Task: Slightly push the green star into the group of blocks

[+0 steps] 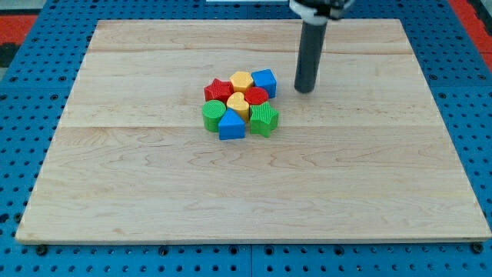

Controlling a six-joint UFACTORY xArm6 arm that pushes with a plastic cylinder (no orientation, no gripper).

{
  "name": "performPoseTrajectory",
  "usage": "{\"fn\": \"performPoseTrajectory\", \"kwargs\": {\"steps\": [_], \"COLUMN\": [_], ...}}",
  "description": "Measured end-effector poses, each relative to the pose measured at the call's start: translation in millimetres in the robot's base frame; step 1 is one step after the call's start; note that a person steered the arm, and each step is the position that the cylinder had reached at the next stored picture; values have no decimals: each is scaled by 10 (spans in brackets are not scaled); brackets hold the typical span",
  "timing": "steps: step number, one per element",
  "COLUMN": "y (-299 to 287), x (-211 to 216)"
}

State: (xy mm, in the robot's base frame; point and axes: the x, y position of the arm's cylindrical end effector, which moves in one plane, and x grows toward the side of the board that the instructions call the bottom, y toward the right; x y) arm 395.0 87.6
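Camera view shows my tip (304, 90), a plain rod tool grasping nothing, on the counter (369, 192) just right of the blue cube (264, 81). Green star (264, 119) touches the cluster's lower right, beside the blue block (231, 125) and red block (256, 96).

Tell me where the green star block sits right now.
The green star block sits at the cluster's lower right corner, touching the blue block on its left, below the red block; my tip stands apart, upper right.
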Motion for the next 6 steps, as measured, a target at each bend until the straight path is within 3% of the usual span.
{"fn": "performPoseTrajectory", "kwargs": {"steps": [1, 2, 4, 5, 6], "y": [-49, -521, -1114, -989, -1326], "x": [521, 543, 281, 105, 103]}}
